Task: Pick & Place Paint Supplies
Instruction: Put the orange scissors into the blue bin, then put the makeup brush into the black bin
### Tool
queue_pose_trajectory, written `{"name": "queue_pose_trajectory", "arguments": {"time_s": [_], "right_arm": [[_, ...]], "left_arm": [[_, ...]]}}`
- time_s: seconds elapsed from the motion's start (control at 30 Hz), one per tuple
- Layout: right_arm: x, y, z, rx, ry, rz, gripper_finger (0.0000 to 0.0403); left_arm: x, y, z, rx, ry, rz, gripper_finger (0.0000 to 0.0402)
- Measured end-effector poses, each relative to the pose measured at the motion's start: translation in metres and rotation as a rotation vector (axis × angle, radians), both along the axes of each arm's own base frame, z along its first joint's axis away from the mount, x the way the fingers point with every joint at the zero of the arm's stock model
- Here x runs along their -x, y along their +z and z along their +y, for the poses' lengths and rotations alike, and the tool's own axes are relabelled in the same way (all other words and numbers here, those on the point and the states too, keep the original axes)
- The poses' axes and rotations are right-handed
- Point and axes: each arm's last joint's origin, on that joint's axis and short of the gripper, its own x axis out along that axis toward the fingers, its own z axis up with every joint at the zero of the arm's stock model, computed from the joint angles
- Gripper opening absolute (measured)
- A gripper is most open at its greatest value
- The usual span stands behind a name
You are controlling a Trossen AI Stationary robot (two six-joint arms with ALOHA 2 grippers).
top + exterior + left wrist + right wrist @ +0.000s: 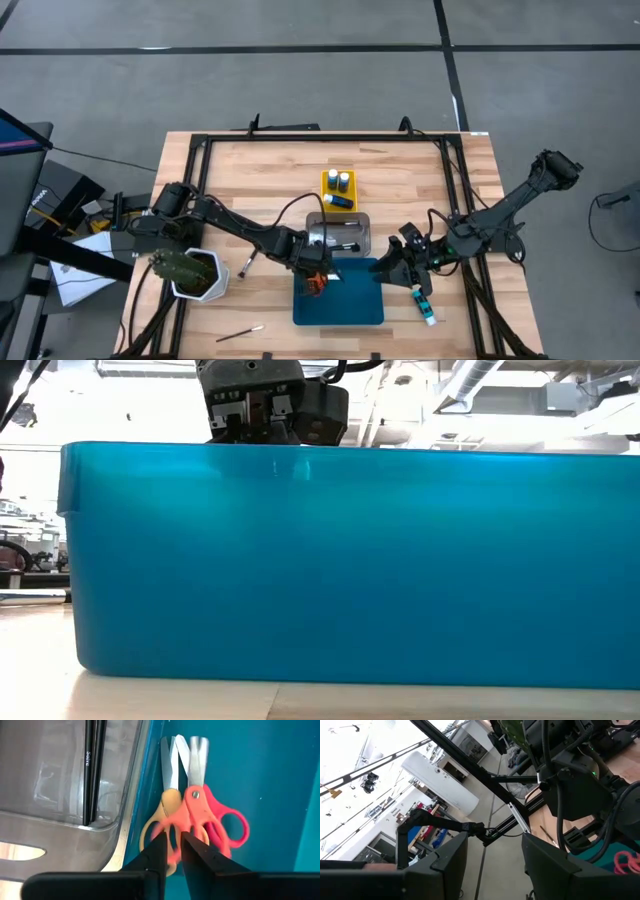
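Note:
Red scissors [212,812] and orange scissors [167,802] lie side by side in the blue tray [260,770], blades pointing away from my left gripper [173,852]. That gripper hangs over the tray's left far corner, its fingers a narrow gap apart around the red handle. My right gripper [395,265] hovers level over the tray's right side, open, with nothing between its fingers [492,865]. A blue bottle [426,305] lies on the table right of the tray. My left gripper has one finger [159,851] on each side of the rim of the red scissors' handle loop [174,837]. I cannot tell whether they touch it. The fingers come steeply from above. The scissors lie in the blue tray, their handles blurred.
The clear tray [362,222] with dark brushes [92,765] borders the blue tray's far side. Behind it the yellow tray [325,195] holds blue bottles [343,181]. A cactus pot [190,270] stands at the left; two brushes [245,264] [240,332] lie on the table.

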Motion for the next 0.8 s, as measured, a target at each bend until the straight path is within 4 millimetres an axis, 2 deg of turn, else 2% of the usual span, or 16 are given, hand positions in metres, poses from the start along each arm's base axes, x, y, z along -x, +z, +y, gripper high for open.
{"name": "queue_pose_trajectory", "arguments": {"time_s": [0.27,0.37,0.57,0.8], "right_arm": [[0.000,0.000,0.000,0.007,0.000,-0.002,0.0184],[0.000,0.000,0.000,0.008,0.000,-0.002,0.0184],[0.000,0.000,0.000,0.016,0.001,-0.004,0.0184],[0.000,0.000,0.000,0.018,0.001,-0.004,0.0184]], "left_arm": [[0.001,0.001,0.000,-0.001,0.000,0.004,0.0071],[0.002,0.007,0.001,0.002,-0.005,-0.013,0.0072],[0.006,0.028,0.002,0.012,-0.028,-0.079,0.0072],[0.018,0.065,0.008,-0.028,-0.031,-0.193,0.0072]]}}
